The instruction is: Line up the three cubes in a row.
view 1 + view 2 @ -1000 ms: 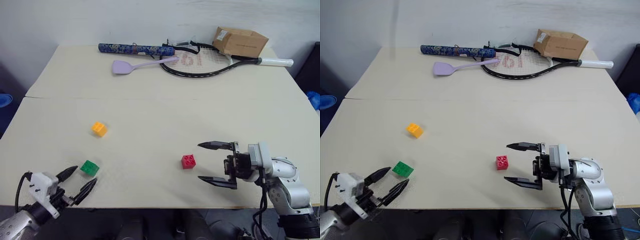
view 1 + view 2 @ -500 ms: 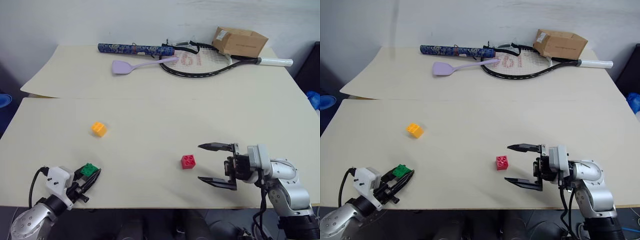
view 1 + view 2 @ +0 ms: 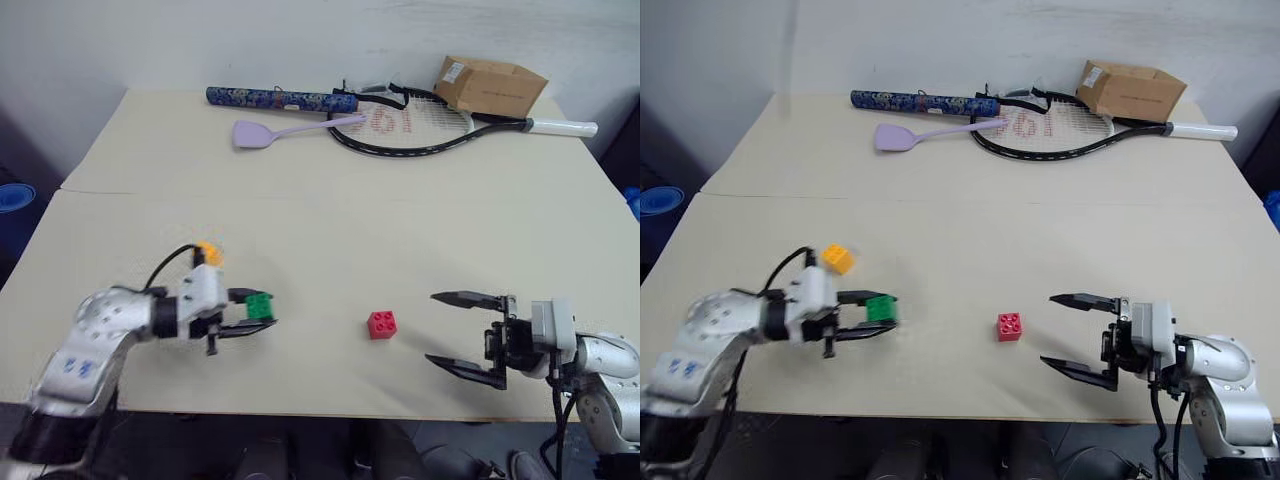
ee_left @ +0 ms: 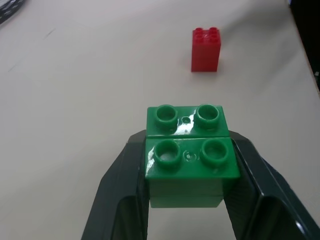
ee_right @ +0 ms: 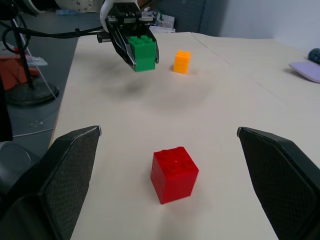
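Left gripper [image 3: 262,314] clamped on the green cube [image 3: 260,305], pinching its two flat side walls, studs up, cube carried clear above the table [image 3: 320,230]; the shadow beneath it in the right wrist view says it is airborne. Yellow-orange cube [image 3: 209,253] sits on the table behind the left wrist, near but apart. Red cube [image 3: 381,324] rests ahead of the left fingertips, well apart, studs up; it lies just beyond the right gripper [image 3: 463,336], whose jaws stand wide and hold nothing, cube in line with the gap but not between the fingers. Handling, by judgement: small hard plastic bricks, light, rigid, nothing to crush. Walls are glossy, so a shallow or corner grip may let one twist or pop out. Best hold is square across two opposite smooth faces, low on the body, never over the studs. Being so light, the resting cubes will skid at a nudge, so set the green one down gently beside its neighbours.
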Tool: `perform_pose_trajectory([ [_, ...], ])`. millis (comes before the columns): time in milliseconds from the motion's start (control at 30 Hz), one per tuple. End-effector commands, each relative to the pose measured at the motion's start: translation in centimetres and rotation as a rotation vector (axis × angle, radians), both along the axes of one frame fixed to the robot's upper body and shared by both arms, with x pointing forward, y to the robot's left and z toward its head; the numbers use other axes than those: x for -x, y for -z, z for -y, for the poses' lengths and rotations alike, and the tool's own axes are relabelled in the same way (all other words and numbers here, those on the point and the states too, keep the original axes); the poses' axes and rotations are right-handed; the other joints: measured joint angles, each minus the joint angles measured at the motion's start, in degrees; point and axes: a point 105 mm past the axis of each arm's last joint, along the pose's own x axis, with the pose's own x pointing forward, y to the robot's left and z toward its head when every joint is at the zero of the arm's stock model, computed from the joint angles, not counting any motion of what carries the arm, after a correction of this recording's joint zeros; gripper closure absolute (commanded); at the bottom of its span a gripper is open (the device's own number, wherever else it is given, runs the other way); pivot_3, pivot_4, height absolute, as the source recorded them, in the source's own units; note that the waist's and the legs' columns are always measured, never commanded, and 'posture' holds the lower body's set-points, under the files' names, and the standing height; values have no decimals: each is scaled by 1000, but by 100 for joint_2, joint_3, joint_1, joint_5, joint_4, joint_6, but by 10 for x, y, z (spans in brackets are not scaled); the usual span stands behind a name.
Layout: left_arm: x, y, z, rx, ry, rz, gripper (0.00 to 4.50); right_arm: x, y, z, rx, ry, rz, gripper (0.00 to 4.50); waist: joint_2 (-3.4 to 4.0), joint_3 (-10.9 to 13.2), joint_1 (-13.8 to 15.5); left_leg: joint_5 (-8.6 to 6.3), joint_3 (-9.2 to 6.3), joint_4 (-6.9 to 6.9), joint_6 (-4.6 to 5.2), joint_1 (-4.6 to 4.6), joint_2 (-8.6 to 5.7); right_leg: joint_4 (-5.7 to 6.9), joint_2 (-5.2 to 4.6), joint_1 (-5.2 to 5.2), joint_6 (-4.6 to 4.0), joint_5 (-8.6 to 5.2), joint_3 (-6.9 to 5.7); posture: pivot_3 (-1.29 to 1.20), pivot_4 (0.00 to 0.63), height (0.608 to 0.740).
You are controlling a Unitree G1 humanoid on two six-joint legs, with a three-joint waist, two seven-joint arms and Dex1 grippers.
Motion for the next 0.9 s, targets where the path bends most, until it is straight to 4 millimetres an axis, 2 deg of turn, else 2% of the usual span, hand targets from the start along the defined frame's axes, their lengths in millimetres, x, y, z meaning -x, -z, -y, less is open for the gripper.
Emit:
perform_pose_trajectory([
  [33,-5,17,16,-51,33,-49,2976,2,-8,6,9,40,51,0,-1,0,-27,-1,4,1,-2,0,4,2,10,-1,0,0,5,0,150,740],
  [167,-10,25,31,-39,29,-75,2976,5,-10,11,16,77,64,0,-2,1,-17,0,6,3,-6,-1,12,-1,13,-6,0,0,12,0,150,740],
  [333,-13,38,41,-51,57,-72,2976,9,-7,10,9,103,57,0,-3,2,8,0,6,16,-5,-1,10,-4,6,-5,0,0,20,0,150,740],
  [667,-16,39,36,-68,96,-52,2976,6,-3,2,-11,102,49,0,-2,1,9,0,3,19,-3,0,9,-3,1,-4,1,0,18,0,150,740],
  [700,-15,38,34,-64,102,-47,2260,5,-3,2,-12,101,50,0,-3,1,5,0,3,19,-3,0,9,-2,1,-4,1,0,18,0,150,740],
  [867,-20,21,22,10,42,32,878,0,-4,2,-12,89,54,0,-3,2,3,1,2,19,-4,-1,11,-3,1,-5,1,0,17,0,150,740],
  [900,-18,16,16,31,32,48,878,-1,-4,3,-12,87,56,0,-2,1,1,1,2,20,-3,-1,11,-2,0,-5,1,0,18,0,150,740],
])
